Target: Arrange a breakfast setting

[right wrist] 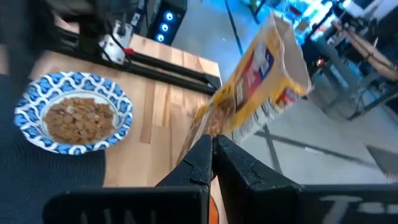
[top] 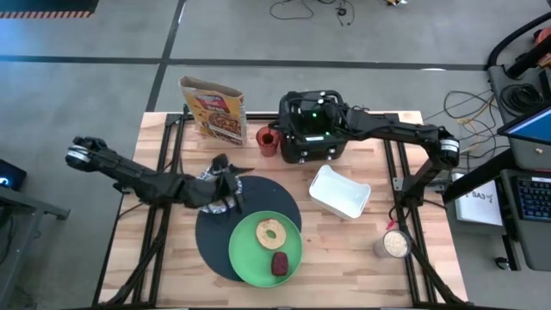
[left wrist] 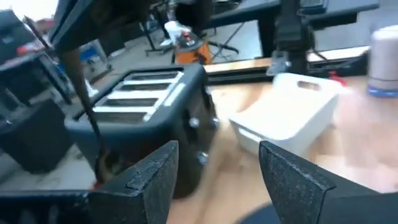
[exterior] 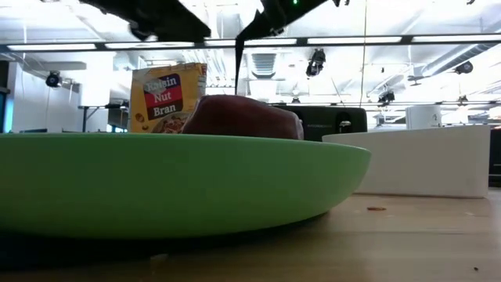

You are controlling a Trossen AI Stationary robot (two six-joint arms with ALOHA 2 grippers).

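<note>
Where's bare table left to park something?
Free: the front-left corner, left of the mat; the front-right strip between plate and jar. Crowded: the back edge, with cereal box, red cup and toaster, and around the tray.

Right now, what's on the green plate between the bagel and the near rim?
The dark-red food lump lies there, on the lime-green plate, just nearer than the bagel. The high view shows it; the low view shows the lump above the plate's rim.

Left arm extends from the counter's left edge toward its centre, left end effector [top: 225, 185] fingers spread. Right arm reaches along the far edge, right end effector [right wrist: 212, 163] fingers closed together.
</note>
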